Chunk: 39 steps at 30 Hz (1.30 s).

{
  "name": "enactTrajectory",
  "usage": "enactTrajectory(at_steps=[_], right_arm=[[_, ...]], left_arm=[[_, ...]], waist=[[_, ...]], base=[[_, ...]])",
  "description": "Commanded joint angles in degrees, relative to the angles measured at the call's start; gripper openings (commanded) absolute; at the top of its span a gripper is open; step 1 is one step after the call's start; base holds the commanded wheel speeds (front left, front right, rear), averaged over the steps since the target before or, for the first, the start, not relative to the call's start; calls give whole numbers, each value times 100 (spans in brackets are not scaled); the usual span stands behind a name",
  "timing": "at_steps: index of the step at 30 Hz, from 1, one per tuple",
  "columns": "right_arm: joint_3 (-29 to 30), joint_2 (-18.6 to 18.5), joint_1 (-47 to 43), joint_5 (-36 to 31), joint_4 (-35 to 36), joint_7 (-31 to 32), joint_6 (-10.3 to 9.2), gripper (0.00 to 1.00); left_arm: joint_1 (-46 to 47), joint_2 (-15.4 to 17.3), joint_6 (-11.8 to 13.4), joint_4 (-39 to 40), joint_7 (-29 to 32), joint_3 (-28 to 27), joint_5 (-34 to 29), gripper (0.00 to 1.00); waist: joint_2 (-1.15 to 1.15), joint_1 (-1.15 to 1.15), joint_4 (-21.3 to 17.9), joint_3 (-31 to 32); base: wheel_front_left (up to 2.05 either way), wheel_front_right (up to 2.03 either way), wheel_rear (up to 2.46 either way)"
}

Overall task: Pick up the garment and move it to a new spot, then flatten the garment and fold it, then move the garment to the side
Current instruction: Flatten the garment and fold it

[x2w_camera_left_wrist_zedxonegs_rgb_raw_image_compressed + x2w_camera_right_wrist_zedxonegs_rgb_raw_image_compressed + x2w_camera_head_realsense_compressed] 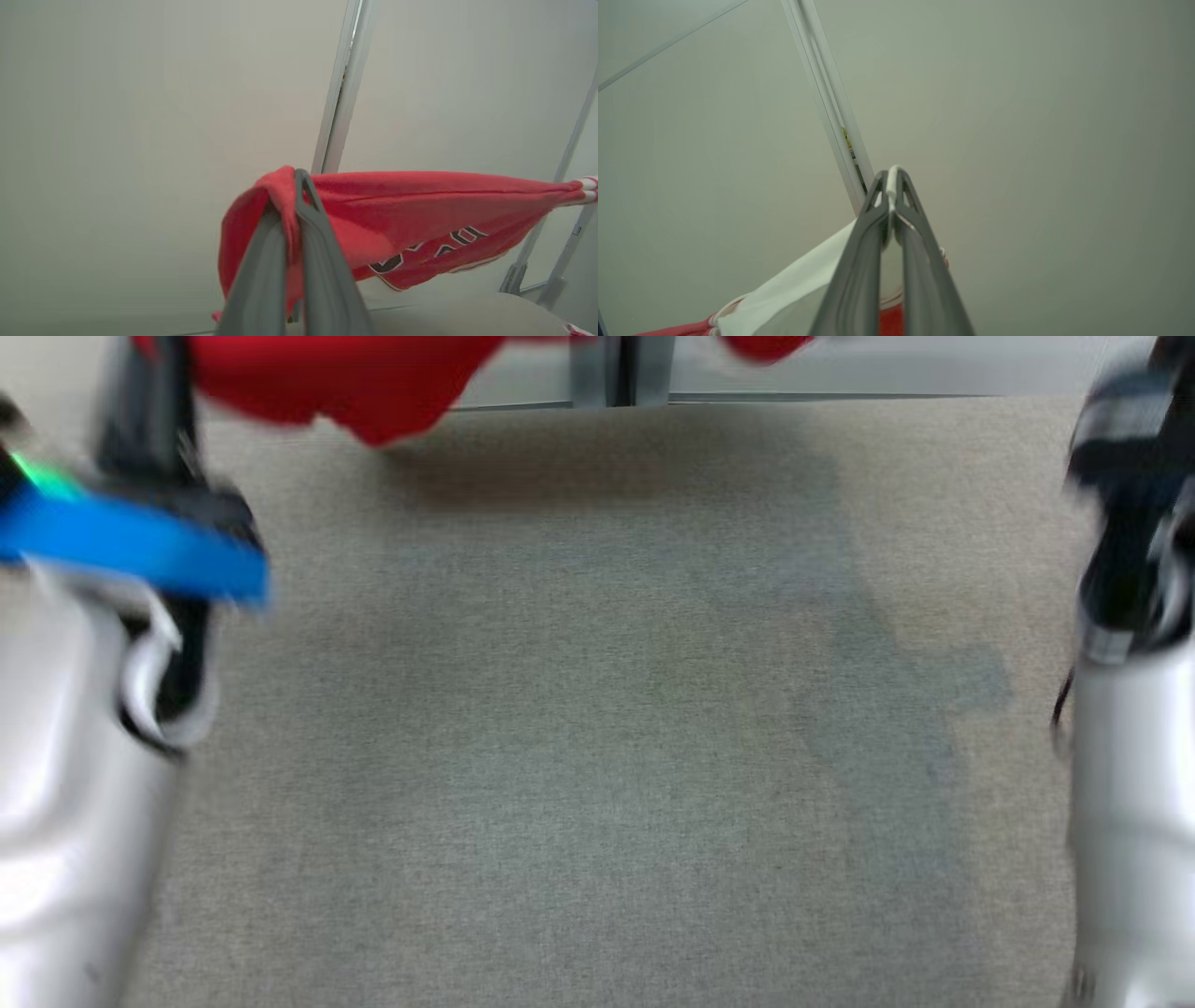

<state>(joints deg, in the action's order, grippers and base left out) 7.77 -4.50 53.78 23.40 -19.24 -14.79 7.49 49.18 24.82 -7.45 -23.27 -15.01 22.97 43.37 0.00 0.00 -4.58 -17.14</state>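
Both of your grippers are clamped shut on the garment. Your left gripper pinches a red fold at the centre of its wrist view. Your right gripper pinches a white edge, centre frame. The red cloth hangs stretched between them, above the grey surface, and shows blurred along the top edge of the head view.

The garment is soft, matt red cloth with white trim. The surface is coarse-woven, matt grey fabric. Fingers look like smooth matt plastic, and the forearm is glossy.
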Motion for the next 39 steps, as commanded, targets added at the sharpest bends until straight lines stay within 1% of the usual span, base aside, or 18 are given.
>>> enactTrajectory(at_steps=[1,3,7,9,13,19,23,29,32,35,39], right_arm=[[17,37,-949,293,216,-35,0,0],[44,81,-1855,538,375,-40,0,0],[56,131,-3390,862,492,-48,0,0],[-18,151,-3935,978,497,-49,0,0],[-269,149,-4762,1238,423,-44,0,0],[-306,148,-5421,1373,280,-44,0,0],[-229,147,-5864,1250,208,-45,0,0],[-39,144,-6498,1035,260,-46,0,0],[26,35,-6877,1028,439,5,0,0],[127,6,-6976,1043,680,48,0,0],[118,38,-6601,1076,906,229,0,0]], left_arm=[[-706,-157,-7,-4,-16,-110,1,0],[-1274,-327,-7,-15,-18,-211,-24,0],[-2443,-651,-7,-171,-22,-141,-167,0],[-2857,-796,-7,-200,-22,-98,-199,0],[-3599,-1073,-7,-184,-23,-331,-293,0],[-4318,-1290,-7,-122,-23,-503,-481,0],[-4857,-1448,-7,-61,-23,-691,-531,0],[-5532,-1526,-7,100,-24,-800,-709,0],[-5837,-1505,-7,245,-24,-829,-876,0],[-5946,-1515,-7,384,-24,-810,-1025,0],[-5724,-1585,-7,557,-24,-751,-1053,0]], waist=[[0,0,-54,-2],[0,0,-90,-6],[0,0,-148,58],[0,0,-158,127],[0,0,-110,394],[0,0,1,841],[0,0,115,1204],[0,0,205,1625],[0,0,246,1705],[0,0,249,1710],[0,0,272,1603]], base=[[0,0,0],[0,0,0],[0,0,0],[0,0,0],[0,0,0],[0,0,0],[0,0,0],[0,0,0],[0,0,0],[0,0,0],[0,0,0]])
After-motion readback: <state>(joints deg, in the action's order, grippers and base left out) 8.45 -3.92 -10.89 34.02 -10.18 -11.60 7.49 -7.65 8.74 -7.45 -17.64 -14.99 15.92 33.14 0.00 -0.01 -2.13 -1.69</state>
